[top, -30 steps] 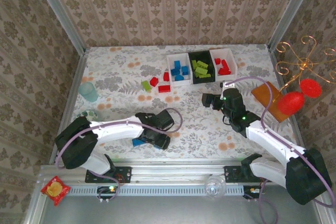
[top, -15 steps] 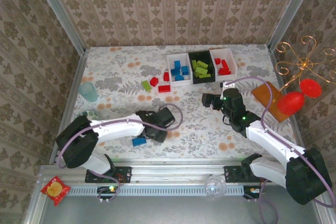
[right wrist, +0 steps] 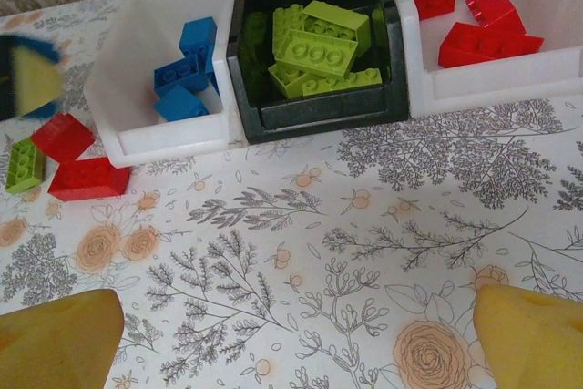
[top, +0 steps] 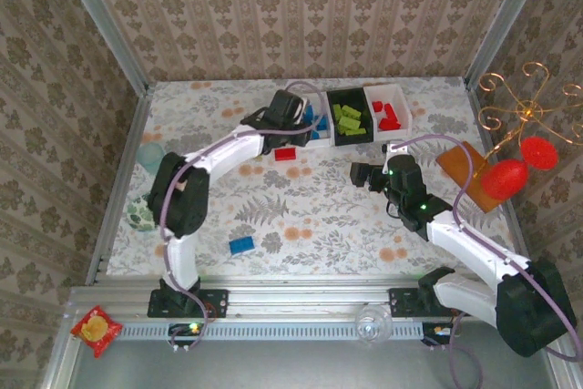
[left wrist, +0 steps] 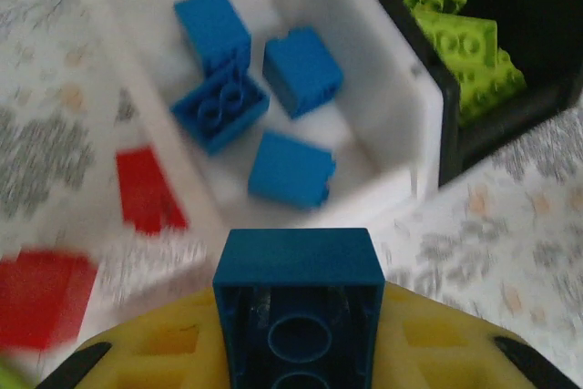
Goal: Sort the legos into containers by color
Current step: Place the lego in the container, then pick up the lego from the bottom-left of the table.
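Blue lego clamped between narrowed jaws of left gripper. Left white tray located just ahead of jaws, four blue legos inside. Right gripper spread wide, nothing held. Black tray with green legos seen straight ahead of it, right white tray ahead-right.

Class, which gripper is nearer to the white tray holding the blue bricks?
Left. The left gripper hovers at the near-left edge of the white tray, gripping a blue brick. The right gripper is open and well short of it, off to its near right.
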{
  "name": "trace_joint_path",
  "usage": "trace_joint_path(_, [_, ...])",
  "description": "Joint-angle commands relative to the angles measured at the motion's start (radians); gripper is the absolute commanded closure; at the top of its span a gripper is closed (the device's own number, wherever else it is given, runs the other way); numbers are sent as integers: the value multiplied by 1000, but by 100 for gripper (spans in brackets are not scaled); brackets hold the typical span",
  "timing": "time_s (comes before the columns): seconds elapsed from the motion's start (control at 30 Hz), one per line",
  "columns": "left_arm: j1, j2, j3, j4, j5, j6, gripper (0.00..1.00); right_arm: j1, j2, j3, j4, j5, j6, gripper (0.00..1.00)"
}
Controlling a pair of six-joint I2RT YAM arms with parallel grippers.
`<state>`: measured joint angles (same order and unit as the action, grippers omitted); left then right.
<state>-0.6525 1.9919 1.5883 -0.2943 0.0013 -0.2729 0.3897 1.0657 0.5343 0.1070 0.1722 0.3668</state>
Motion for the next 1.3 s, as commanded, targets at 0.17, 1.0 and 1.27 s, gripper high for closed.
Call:
trace_joint_path(0.17, [36, 280, 392, -152, 6, 104, 61, -3, -10, -13, 31, -24, 11, 0])
trace_joint_path(1.0, [-29, -869, -808, -457, -167, -331, 18, 2, 49, 2, 46, -51, 18, 0])
trace_joint_path(1.27, [-143, -826, -920, -494, -99, -543, 11, 2, 74, 3, 53, -71, 29, 0])
